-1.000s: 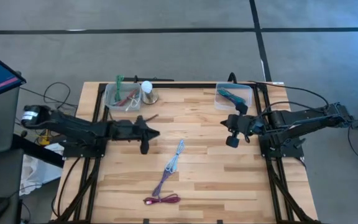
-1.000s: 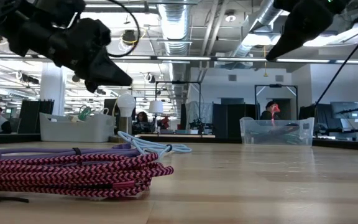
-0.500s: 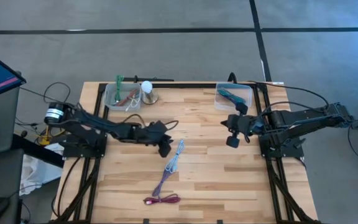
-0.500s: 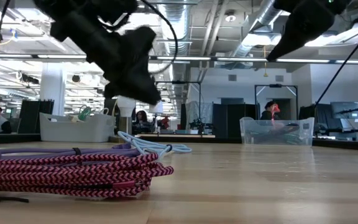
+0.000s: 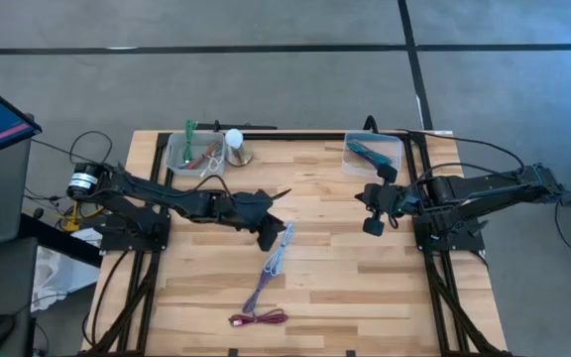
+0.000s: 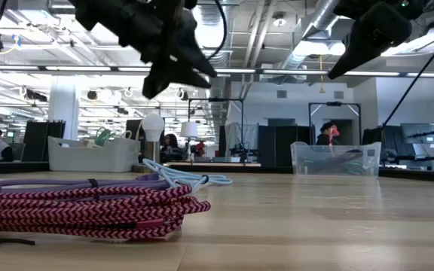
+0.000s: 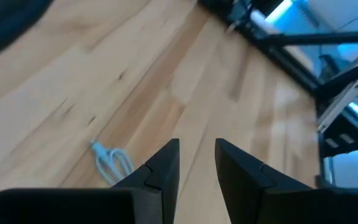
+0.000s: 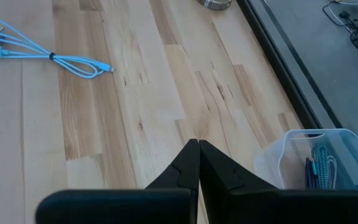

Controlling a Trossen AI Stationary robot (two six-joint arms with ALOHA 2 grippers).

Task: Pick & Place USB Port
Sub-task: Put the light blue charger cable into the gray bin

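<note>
Left gripper (image 5: 269, 235): fingers (image 7: 164, 167) parted by a narrow gap, holding nothing, per the left wrist view. In the high view it sits just left of frame centre, right beside the top loop of the light blue USB cable (image 5: 281, 248). In the low view it hangs in the upper left-centre, clear of the worktop (image 5: 335, 278). In the left wrist view the blue cable's loop lies on the wood at lower left of the frame.

Right gripper (image 5: 372, 226): fingers (image 8: 188, 158) pressed together, nothing between them, per the right wrist view. In the high view it sits right of centre, well apart from the cables; in the low view it hangs at upper right, off the worktop.

Cables, high view:
- light blue USB cable: centre of the worktop, running diagonally down-left.
- purple cable (image 5: 259, 290): touches the blue one's lower end and runs on down-left.
- red-pink braided cable (image 5: 259, 318): coiled near the bottom edge, below centre. In the low view it fills the lower left foreground with the purple one on top.

Bins, high view:
- left clear bin (image 5: 194, 154): top left of the worktop, holds green and reddish cables.
- right clear bin (image 5: 373, 153): top right, holds a teal cable.
- white bulb on a metal base (image 5: 236, 147): just right of the left bin.
</note>
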